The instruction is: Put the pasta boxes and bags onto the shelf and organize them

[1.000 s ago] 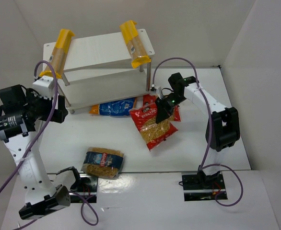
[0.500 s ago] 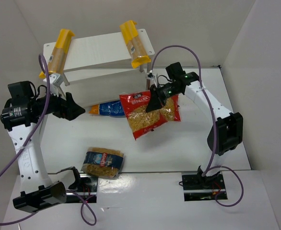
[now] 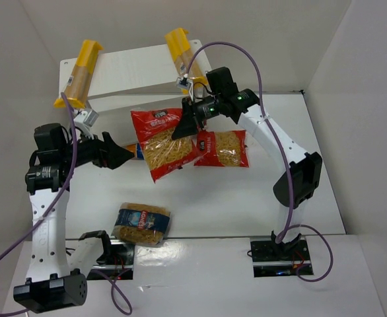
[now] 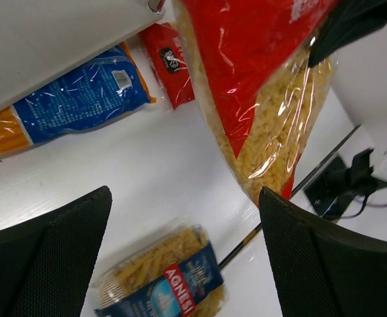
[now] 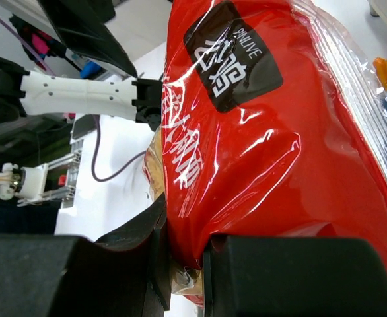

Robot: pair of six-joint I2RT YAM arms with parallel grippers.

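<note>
My right gripper (image 3: 183, 125) is shut on a red-topped bag (image 3: 164, 142) of yellow pasta and holds it in the air in front of the white shelf (image 3: 134, 66). The bag fills the right wrist view (image 5: 246, 132), pinched between the jaws (image 5: 183, 264). Two yellow-ended pasta boxes lie on the shelf's top board, one left (image 3: 81, 69), one right (image 3: 180, 49). A second red-topped bag (image 3: 223, 148) lies on the table. A blue bag (image 4: 74, 99) with an orange end lies under the shelf. A blue-label bag (image 3: 140, 224) lies near the front. My left gripper (image 3: 117, 157) is open and empty, in front of the shelf's left end.
White walls close the table at the back and right. My left arm stands left of the shelf, with its purple cable looping around it. The right arm's cable arches above the shelf's right end. The arm bases and cables sit at the front edge (image 3: 276, 254).
My right gripper has carried the red-topped bag up and to the left, in front of the shelf. My left gripper has swung right toward the shelf's front.
</note>
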